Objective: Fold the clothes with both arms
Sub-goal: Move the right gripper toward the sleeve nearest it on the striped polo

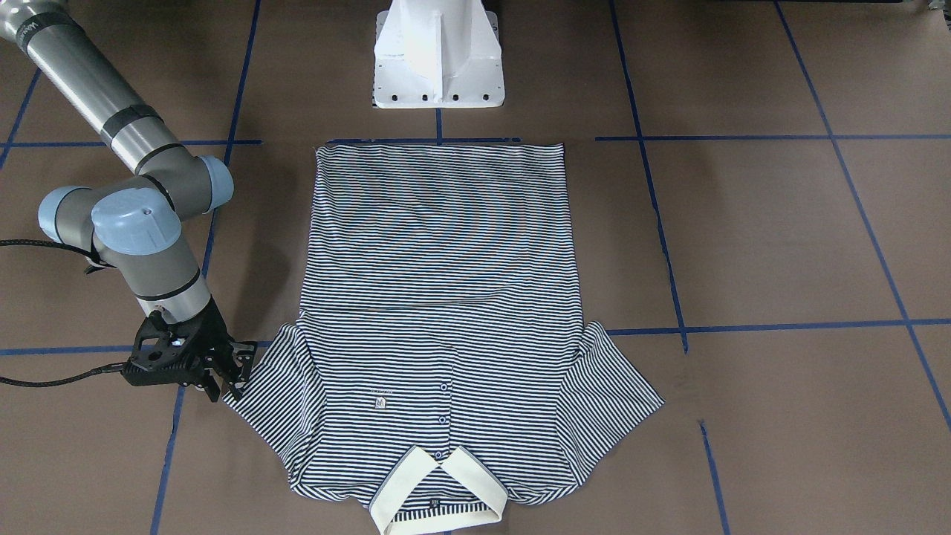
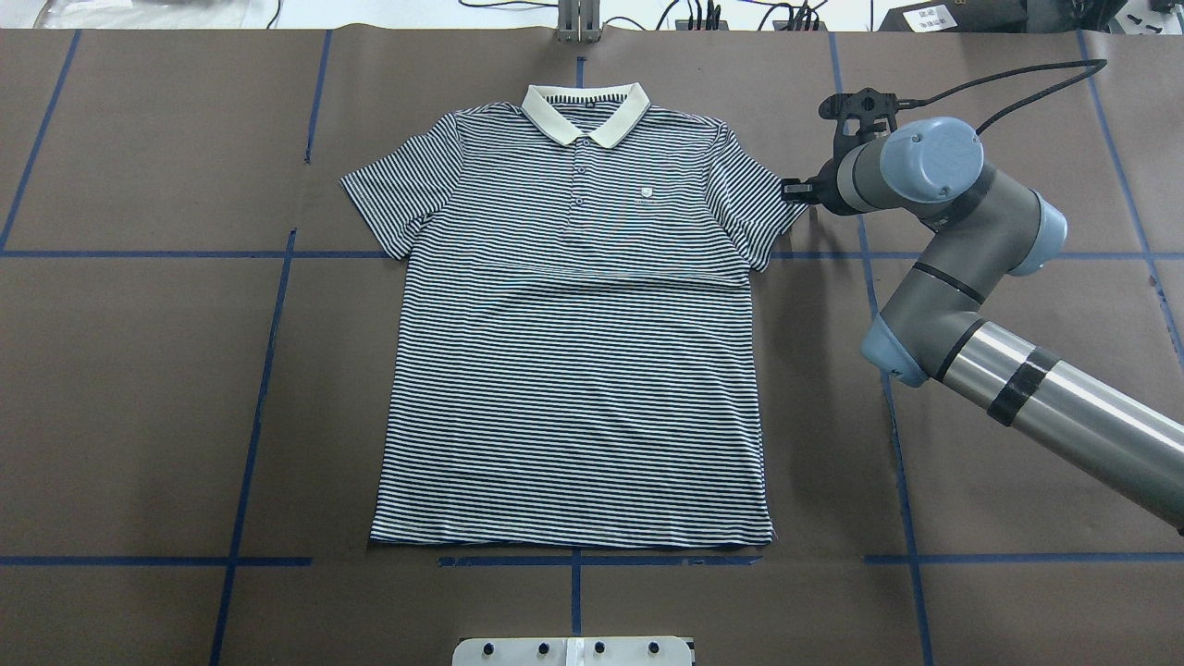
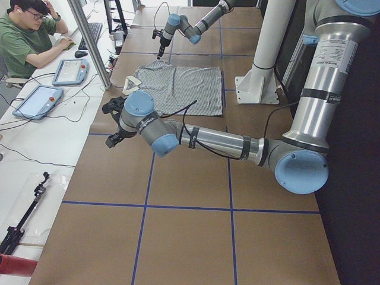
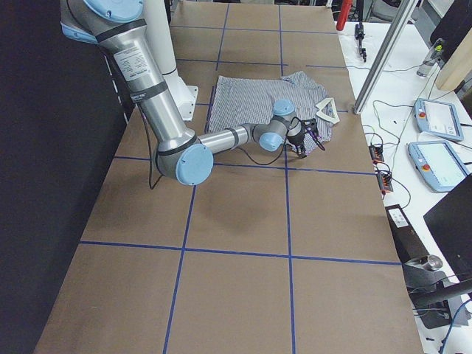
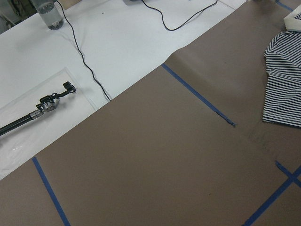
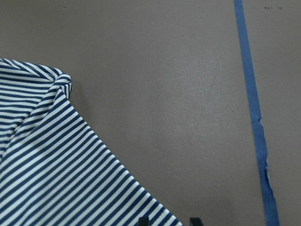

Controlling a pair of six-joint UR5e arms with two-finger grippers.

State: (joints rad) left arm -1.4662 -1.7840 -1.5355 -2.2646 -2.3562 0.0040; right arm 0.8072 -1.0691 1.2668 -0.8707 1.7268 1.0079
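**Item 1: polo shirt** (image 2: 573, 370). Navy-and-white thin stripe, short sleeves. It lies flat and front up on the desk (image 2: 139, 370), straight out in front of the white pedestal base (image 1: 438, 59). The hem is the end nearest the pedestal, just short of it. The cream collar (image 2: 583, 111) is the end farthest from it. The buttoned placket (image 2: 579, 176) and the small chest logo (image 2: 647, 193) both face up. Both sleeves are spread outward at the far end.

**Item 2: right arm** (image 2: 962, 240). Silver-grey tube with light-blue joint caps. It reaches out past the pedestal on the robot's right side.

**Item 3: right hand** (image 1: 226, 375). Black, two fingers. It sits low at the outer edge of the right-side sleeve (image 2: 754, 213), at the end of the shirt away from the pedestal. In the wrist view its fingertips (image 6: 194, 220) stand apart, one over striped cloth and one over bare paper. No cloth is pinched between them. Whether they touch the fabric cannot be told.

**Item 4: left arm** (image 3: 219, 142). It shows only in the left-end view, stretched out on the pedestal's left side.

**Item 5: left hand** (image 3: 113, 139). It is over bare desk, well apart from the shirt's near sleeve (image 5: 282, 80). Its jaw state cannot be told from this view.

**Item 6: desk covering.** Brown paper crossed by blue tape lines (image 2: 266, 370).
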